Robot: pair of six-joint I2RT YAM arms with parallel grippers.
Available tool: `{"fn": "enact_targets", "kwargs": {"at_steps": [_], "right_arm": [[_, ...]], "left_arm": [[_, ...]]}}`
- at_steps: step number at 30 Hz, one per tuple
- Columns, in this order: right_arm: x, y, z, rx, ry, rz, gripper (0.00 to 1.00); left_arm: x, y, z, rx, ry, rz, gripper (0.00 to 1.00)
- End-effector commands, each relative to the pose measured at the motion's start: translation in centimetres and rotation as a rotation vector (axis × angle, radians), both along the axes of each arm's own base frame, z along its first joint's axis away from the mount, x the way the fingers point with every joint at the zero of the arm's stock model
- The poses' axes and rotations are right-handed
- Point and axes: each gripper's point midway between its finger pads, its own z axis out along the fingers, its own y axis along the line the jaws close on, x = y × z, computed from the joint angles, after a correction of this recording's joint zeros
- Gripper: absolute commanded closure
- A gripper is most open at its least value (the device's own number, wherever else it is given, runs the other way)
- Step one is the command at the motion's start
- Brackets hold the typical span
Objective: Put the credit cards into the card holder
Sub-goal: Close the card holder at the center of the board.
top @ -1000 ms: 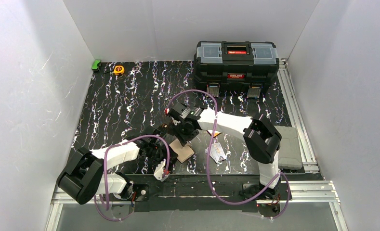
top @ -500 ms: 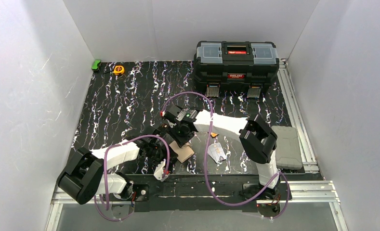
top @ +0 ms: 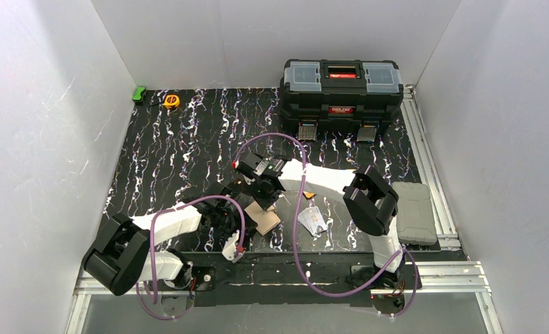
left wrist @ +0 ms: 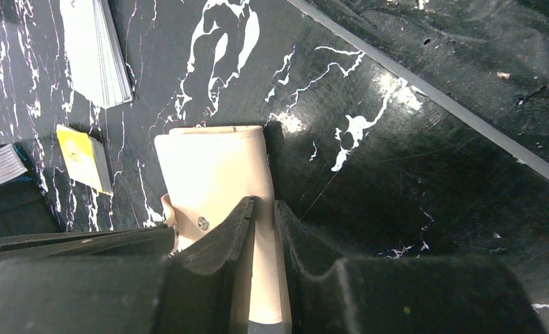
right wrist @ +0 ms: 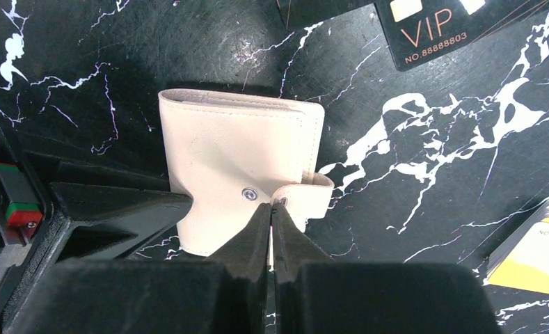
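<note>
Cream-beige leather-like card holder (top: 266,221) lies near the front edge of the black white-veined desk (top: 188,153) in the top view; in the left wrist view the left pincer (left wrist: 264,203) clamps its smooth body, and in the right wrist view the right pincer (right wrist: 271,207), nearly closed, pinches its snap tab (right wrist: 309,198) near a glossy black card (right wrist: 459,28) printed "VIP NO.88888803".

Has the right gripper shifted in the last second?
Yes. In the top view, the right gripper has edged slightly left, farther from the black toolbox at the back right.
</note>
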Motion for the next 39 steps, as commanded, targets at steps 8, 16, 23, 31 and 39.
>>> {"fn": "enact_targets", "kwargs": {"at_steps": [8,16,23,31,39], "right_arm": [[-0.2,0.8,1.5,0.043,0.006,0.011,0.99],[-1.4,0.8,-0.6,0.008,0.093,0.053,0.99],[-1.2,0.6,-1.2,-0.012,0.080,0.052,0.99],[-1.6,0.7,-1.7,-0.033,0.082,0.073,0.99],[-2.1,0.2,-3.6,-0.089,0.105,0.089,0.99]], "left_arm": [[-2.2,0.9,-1.4,0.032,0.016,-0.080,0.86],[-2.2,0.9,-1.4,0.030,0.015,-0.080,0.86],[-2.2,0.8,-1.4,0.026,0.016,-0.082,0.86],[-2.2,0.8,-1.4,0.026,0.017,-0.084,0.86],[-1.9,0.7,-1.2,0.023,0.009,-0.080,0.86]]}}
